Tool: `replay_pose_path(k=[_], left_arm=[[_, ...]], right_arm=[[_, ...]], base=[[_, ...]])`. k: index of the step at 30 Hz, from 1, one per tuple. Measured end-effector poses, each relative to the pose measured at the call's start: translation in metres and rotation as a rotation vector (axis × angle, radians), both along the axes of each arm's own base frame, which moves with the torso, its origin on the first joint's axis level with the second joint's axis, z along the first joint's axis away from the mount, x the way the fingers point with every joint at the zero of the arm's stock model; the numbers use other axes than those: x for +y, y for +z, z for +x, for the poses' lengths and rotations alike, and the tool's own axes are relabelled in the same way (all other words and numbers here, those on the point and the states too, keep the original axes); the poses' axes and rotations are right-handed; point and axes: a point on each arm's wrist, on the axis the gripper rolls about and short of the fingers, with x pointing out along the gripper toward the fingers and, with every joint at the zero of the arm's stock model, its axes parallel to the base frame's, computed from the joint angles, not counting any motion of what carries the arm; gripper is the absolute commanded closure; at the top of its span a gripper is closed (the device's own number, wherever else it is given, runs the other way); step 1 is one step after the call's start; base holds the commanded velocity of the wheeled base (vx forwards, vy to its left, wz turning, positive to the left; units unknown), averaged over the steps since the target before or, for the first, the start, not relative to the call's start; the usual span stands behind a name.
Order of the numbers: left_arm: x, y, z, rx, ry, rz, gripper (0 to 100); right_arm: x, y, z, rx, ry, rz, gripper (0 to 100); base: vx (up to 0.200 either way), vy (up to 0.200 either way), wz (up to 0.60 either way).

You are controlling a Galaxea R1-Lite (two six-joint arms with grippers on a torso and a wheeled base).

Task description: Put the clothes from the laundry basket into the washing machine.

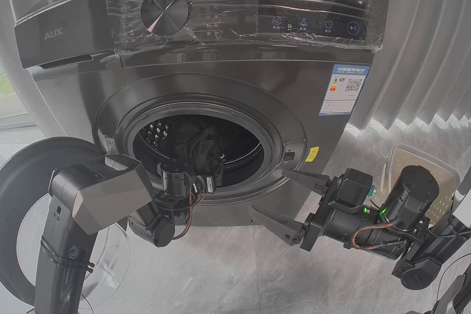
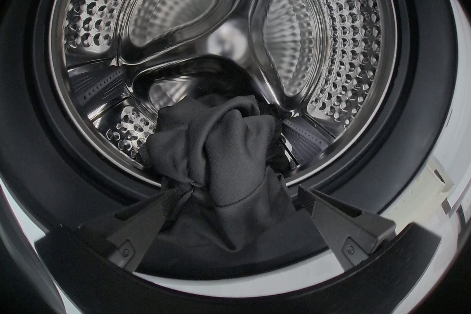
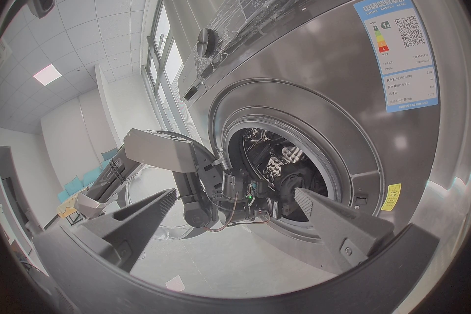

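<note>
Nearest me, at the lower right of the head frame, the right gripper [image 1: 287, 202] hangs with its two wedge-shaped black fingers spread and nothing in them. At the right edge sits one pale, perforated laundry basket [image 1: 417, 149]. At lower centre, the left gripper [image 2: 236, 192] is at the grey metal washing machine's [image 1: 235, 84] round port, fingers wide apart beside one black mesh-knit garment [image 2: 221, 153] bunched at the mouth of the dimpled steel drum [image 2: 343, 35].
</note>
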Motion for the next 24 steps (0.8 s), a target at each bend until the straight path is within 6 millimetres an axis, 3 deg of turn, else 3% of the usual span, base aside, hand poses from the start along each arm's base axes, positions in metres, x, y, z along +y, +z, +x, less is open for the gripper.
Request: replay_pose_path(k=[24], left_arm=[[-0.001,-0.018,0.019,-0.027,0.014,-0.003,0]], right_arm=[[0.001,0.002,0.001,-0.007,0.001,0.007,0]], base=[[0.0,0.0,0.0]])
